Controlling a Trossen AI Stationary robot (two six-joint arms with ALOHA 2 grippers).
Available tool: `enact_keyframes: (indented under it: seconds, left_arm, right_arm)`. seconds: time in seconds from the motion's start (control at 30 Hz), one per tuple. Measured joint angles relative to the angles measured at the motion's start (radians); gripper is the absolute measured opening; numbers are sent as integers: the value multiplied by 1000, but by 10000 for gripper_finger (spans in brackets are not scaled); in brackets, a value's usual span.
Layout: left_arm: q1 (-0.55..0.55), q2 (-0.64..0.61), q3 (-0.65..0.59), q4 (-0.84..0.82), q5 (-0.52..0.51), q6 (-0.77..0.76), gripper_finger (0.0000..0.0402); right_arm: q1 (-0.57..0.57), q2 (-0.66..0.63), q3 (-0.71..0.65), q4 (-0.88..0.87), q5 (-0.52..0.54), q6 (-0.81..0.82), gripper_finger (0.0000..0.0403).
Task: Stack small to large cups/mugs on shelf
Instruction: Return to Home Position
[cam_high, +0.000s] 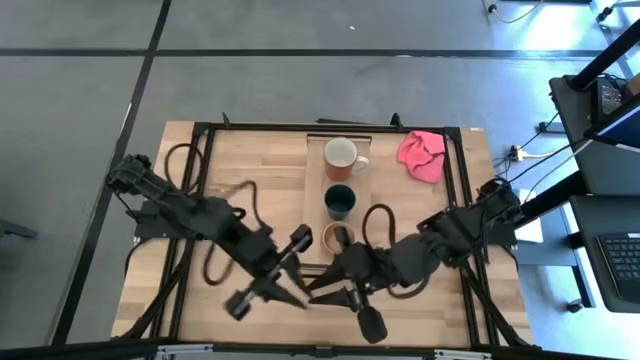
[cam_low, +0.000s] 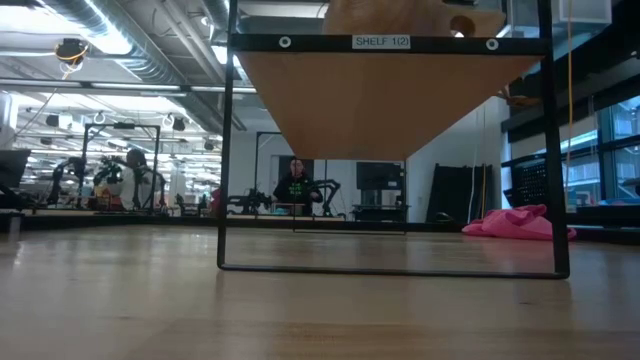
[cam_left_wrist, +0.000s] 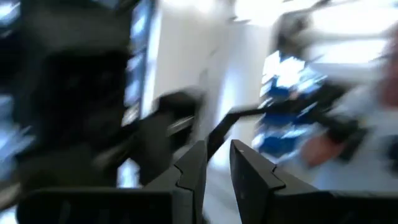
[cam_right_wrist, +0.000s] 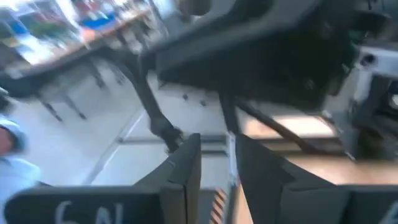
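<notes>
Tan wooden cup (cam_high: 337, 237) on long light-wood shelf board (cam_high: 313, 190).
It stands near left gripper (cam_left_wrist: 217, 144) and right gripper (cam_right_wrist: 216, 137); both nearly closed, holding nothing.

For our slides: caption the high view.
Red-orange mug, dark green cup and wooden cup in a row on the shelf; left claw, right claw empty nearby.

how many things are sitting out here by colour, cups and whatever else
red-orange mug: 1
dark green cup: 1
tan wooden cup: 1
pink cloth: 1
total: 4
</notes>
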Motion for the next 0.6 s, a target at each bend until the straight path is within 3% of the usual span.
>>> enact_keyframes:
  seconds: [0.1, 0.2, 0.27, 0.33, 0.43, 0.6]
  left_arm:
    - [-12, -6, -5, -133, -120, 8, 66]
    - [-29, -39, -4, -131, -136, 47, 66]
    - [-43, -67, -2, -117, -136, 67, 66]
    - [-48, -91, -27, -92, -130, 73, 66]
    - [-51, -138, -116, -29, -116, 54, 66]
    - [-70, -248, -324, 257, -113, -8, 66]
  right_arm:
    - [16, -6, -1, -120, 86, 33, 101]
    - [46, -28, -1, -179, 173, 30, 101]
    - [58, -34, 1, -168, 170, 3, 101]
    - [66, -33, -5, -131, 105, -30, 101]
    - [72, -34, -85, 65, -22, -84, 101]
    - [72, -88, -259, 432, -170, -74, 101]
